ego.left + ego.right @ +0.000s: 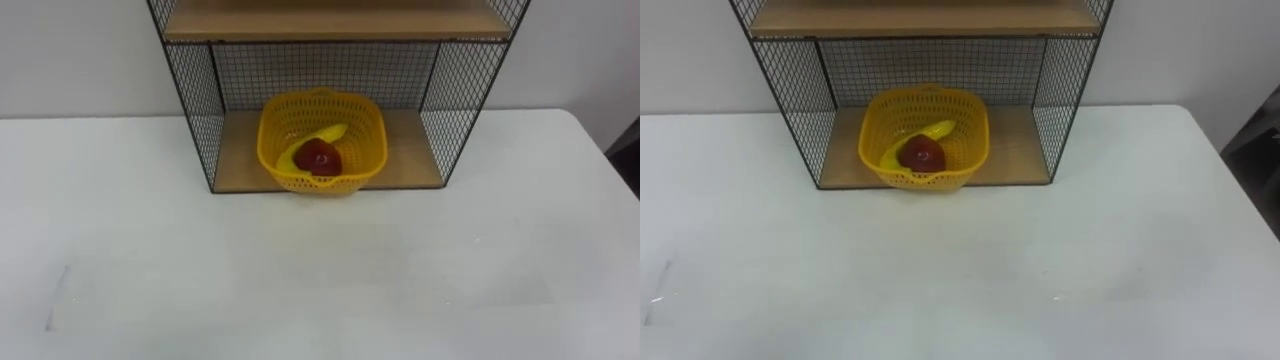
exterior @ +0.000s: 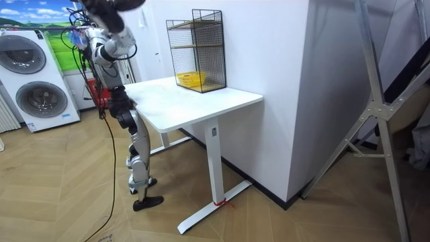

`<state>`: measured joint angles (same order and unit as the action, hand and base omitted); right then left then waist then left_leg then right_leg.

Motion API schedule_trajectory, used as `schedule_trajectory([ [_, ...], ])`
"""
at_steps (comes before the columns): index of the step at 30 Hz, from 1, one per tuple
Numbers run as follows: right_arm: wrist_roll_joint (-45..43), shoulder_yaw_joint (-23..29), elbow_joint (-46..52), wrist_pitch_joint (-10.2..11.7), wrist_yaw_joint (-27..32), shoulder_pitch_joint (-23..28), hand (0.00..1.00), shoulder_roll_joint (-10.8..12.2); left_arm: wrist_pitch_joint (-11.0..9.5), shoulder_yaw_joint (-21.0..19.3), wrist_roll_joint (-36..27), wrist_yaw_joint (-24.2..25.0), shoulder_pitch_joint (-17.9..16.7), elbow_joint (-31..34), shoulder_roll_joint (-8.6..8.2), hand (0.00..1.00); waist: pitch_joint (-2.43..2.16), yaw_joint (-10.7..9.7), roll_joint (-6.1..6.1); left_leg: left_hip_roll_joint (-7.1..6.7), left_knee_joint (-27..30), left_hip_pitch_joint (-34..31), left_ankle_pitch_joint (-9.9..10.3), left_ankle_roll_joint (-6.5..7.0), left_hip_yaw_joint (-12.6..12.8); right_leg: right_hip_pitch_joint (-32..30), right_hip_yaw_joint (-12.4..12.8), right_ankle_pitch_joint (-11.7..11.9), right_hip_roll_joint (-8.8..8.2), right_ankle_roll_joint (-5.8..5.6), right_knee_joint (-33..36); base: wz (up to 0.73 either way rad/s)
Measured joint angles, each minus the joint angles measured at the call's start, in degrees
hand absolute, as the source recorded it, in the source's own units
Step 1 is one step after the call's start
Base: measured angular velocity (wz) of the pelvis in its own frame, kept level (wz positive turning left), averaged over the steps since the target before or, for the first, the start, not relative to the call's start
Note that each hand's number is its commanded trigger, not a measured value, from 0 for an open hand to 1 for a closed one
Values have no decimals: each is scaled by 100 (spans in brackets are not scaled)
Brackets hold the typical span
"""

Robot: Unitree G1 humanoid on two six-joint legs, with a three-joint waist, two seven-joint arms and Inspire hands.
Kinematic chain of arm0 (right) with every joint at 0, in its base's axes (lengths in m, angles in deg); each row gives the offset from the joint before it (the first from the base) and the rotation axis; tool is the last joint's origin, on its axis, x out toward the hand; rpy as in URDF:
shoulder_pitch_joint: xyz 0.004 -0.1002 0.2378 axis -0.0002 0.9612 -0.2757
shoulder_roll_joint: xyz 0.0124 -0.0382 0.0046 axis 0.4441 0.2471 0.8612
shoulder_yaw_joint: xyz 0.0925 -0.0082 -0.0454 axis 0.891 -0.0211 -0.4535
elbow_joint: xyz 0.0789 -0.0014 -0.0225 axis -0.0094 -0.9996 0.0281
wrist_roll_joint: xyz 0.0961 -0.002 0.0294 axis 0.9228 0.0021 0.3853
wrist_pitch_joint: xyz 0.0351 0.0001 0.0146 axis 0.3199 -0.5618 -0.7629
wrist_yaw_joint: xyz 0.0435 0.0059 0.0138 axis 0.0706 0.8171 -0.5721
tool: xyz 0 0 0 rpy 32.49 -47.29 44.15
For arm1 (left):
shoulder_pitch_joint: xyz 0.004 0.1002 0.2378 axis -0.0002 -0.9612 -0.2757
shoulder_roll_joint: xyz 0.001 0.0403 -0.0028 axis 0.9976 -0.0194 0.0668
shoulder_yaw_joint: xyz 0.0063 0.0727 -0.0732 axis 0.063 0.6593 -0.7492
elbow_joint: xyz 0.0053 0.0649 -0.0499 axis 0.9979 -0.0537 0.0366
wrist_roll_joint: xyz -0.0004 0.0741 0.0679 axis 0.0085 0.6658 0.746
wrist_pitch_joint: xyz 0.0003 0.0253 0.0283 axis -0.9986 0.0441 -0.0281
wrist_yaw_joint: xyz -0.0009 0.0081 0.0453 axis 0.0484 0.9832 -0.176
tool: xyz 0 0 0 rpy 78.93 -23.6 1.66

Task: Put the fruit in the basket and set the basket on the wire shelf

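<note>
A yellow plastic basket (image 1: 322, 140) (image 1: 924, 136) (image 2: 190, 80) stands on the bottom wooden board of the black wire shelf (image 1: 200, 90) (image 1: 808, 95) (image 2: 199, 48), its front rim slightly past the board's edge. Inside it lie a red apple (image 1: 320, 158) (image 1: 924, 155) and a yellow banana (image 1: 322, 134) (image 1: 930, 132) behind it. In the room view the robot stands at the table's far end, away from the shelf, its arms drawn back near its body.
The shelf stands at the back of a white table (image 1: 320, 270) (image 1: 960, 270) (image 2: 195, 101), against a white wall. An upper wooden board (image 1: 335, 22) spans the shelf above the basket. Washing machines (image 2: 37, 81) stand behind the robot, and a metal frame (image 2: 383, 121) is at the room view's right.
</note>
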<state>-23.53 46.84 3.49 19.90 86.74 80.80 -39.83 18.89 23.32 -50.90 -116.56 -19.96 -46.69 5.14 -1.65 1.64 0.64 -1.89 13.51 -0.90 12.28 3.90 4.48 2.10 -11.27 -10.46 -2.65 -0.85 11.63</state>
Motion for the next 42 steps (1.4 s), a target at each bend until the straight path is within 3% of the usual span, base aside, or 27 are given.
schedule_trajectory([
  [2, 50, -43, -274, 70, -132, 298, 0, 778, -21, 266, -12, 103, -198, -87, -567, 0, 8, 46, 8, 6, -15, 58, 6, 3, -8, 62, -9, 0, 3, 0, -10, 3],
  [3, 125, -64, -376, 75, -193, 357, 0, 994, -23, 370, -42, 167, -225, -126, -752, 0, 10, 62, 1, 8, -13, 63, 10, 6, -10, 73, -16, 0, 2, 0, -13, 0],
  [5, 516, -271, -899, 9, -415, 476, 0, 1849, -9, 617, -120, 490, -259, -682, -1476, 0, 34, 130, -36, 12, 0, 118, 39, 4, -5, 121, 26, -1, 9, -1, -9, -5],
  [6, 654, -296, -1033, 2, -456, 477, 0, 2066, -10, 628, -131, 558, -262, -800, -1672, 0, 37, 131, -58, 14, 2, 145, 50, 4, -3, 151, 32, -3, 11, -3, -9, -3],
  [7, 960, -327, -1352, -8, -546, 477, 0, 2443, -11, 630, -197, 689, -277, -1007, -2047, 0, 43, 128, -104, 11, 15, 183, 66, -1, -12, 189, 51, -27, 9, -13, -3, 0],
  [8, 1157, -381, -1502, -16, -589, 474, 0, 2606, -12, 643, -210, 758, -298, -1099, -2246, 0, 48, 128, -122, 8, 22, 188, 75, -7, -12, 182, 52, -44, 5, -16, 2, 5],
  [10, 1677, -600, -2149, -59, -733, 411, 0, 3201, -18, 760, -307, 1069, -377, -1588, -2857, 0, 54, 58, -143, 0, 61, 155, 87, -28, -78, 163, -3, -100, -13, -19, 14, 14],
  [11, 1787, -686, -2253, -60, -748, 402, 0, 3334, -18, 818, -330, 1116, -408, -1696, -2978, 0, 53, 46, -143, 4, 80, 157, 93, -35, -82, 163, -7, -107, -19, -17, 17, 10],
  [14, 2059, -1222, -2895, -82, -1095, 303, 0, 3786, -18, 1153, -422, 1522, -452, -2348, -3575, 0, 53, 28, -147, 21, 124, 160, 111, -51, -80, 171, 0, -106, -33, -3, 40, 0],
  [15, 2030, -1319, -2977, -84, -1158, 286, 0, 3846, -14, 1226, -420, 1617, -452, -2444, -3647, 0, 52, 24, -145, 22, 125, 162, 111, -52, -83, 177, 5, -105, -30, 0, 37, 0],
  [17, 1671, -1646, -3351, -164, -1334, 155, 0, 3993, 64, 1546, -175, 2016, -478, -2639, -3973, 0, 53, 7, -142, 24, 120, 209, 111, -51, -67, 273, 8, -78, -29, 3, 8, 0],
  [20, 1078, -2026, -3577, -351, -1509, -44, 0, 4114, 339, 2042, 529, 2413, -454, -2876, -4104, 0, 53, -19, -137, 26, 120, 259, 111, -51, -49, 316, 17, -76, -33, 1, 6, 0],
  [22, 536, -2682, -3720, -587, -1717, -258, 0, 4164, 577, 2721, 1189, 2807, -370, -2912, -4126, 0, 54, -4, -115, 23, 105, 283, 92, -20, -42, 325, 15, -73, -38, -2, 10, 0],
  [25, 15, -3406, -3790, -814, -1999, -447, 0, 4152, 785, 3270, 1812, 3226, -300, -2915, -4125, 0, 57, -2, -111, 19, 78, 377, 100, -10, -36, 384, 16, -77, -36, -8, -36, -1],
  [28, -613, -3684, -3924, -1054, -2381, -532, 0, 4120, 1035, 3291, 2430, 3501, -188, -2903, -4116, 0, 60, 29, -99, 10, 7, 434, 96, -10, -57, 449, -2, -65, -28, -15, -101, 4],
  [31, -1421, -4086, -3926, -1309, -2704, -676, 0, 4098, 1289, 3534, 2915, 3610, -53, -2876, -4107, 0, 145, 23, -78, 12, -7, 442, 92, -12, -44, 434, 11, -69, -11, -13, -93, -2],
  [32, -1630, -4240, -3925, -1396, -2824, -709, 0, 4099, 1368, 3675, 3097, 3624, 7, -2876, -4090, 0, 155, 26, -61, 12, -16, 441, 91, -14, -44, 427, 12, -70, -13, -11, -98, 0],
  [37, -1891, -4661, -3856, -1499, -3164, -821, 0, 4102, 1524, 4200, 3242, 3802, 241, -2878, -4079, 0, 184, 28, -3, 13, -14, 401, 89, -15, -44, 388, 18, -70, 9, -7, -101, -1],
  [42, -1885, -4816, -3840, -1510, -3421, -880, 0, 4108, 1592, 4249, 3322, 3871, 295, -2869, -4078, 0, 190, 27, 7, 17, -6, 398, 84, -14, -24, 378, 17, -64, 12, -3, -104, -2],
])
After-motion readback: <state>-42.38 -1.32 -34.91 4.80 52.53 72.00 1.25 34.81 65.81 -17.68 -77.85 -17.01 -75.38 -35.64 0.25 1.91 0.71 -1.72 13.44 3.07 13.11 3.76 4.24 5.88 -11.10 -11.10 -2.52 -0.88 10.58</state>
